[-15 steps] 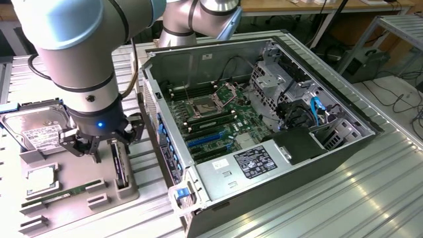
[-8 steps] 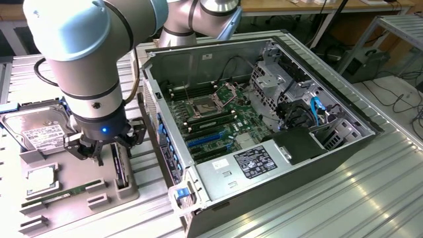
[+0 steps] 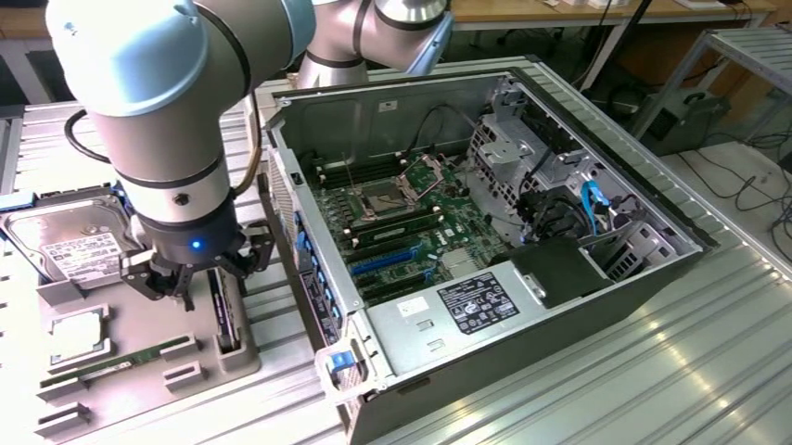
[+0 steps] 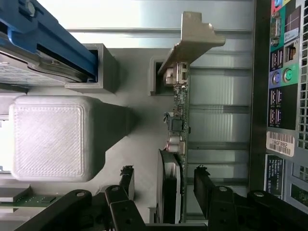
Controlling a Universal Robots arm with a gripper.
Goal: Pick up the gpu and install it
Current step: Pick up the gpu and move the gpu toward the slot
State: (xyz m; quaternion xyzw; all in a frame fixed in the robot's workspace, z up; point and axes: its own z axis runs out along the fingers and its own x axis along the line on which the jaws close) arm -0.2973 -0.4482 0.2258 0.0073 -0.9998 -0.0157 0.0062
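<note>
**Hand wide open over gpu, nothing gripped**

Hand [image 3: 204, 283] is low over the grey parts tray [image 3: 136, 311]. The tray sits on the ribbed metal surface [image 3: 644, 371], on the exterior view's left of the open PC case [image 3: 359, 116].

The gpu [image 3: 226, 320] stands on edge in a slot along the tray side nearest the case.

Wrist view:
- The fingers [image 4: 202, 187] are spread wide, one on each side of the card.
- There's a visible gap on both sides and no contact that I can see. Nothing is held.
- The card's pale metal bracket [image 4: 192, 43] is at the end away from the fingers.
- The black cooler [image 4: 168, 185] sits between the fingers, facing away from the case.
- The case's rear I/O ports [image 4: 284, 72] run just beside the tray.

Also on the tray:
- hard drive [image 3: 69, 246] in a blue-edged cradle
- CPU [image 3: 77, 334]
- green RAM stick [image 3: 118, 363] standing on edge

The case lies on its side with the panel off, so the motherboard [image 3: 396, 222] and its blue expansion slots [image 3: 377, 264] are exposed.
</note>
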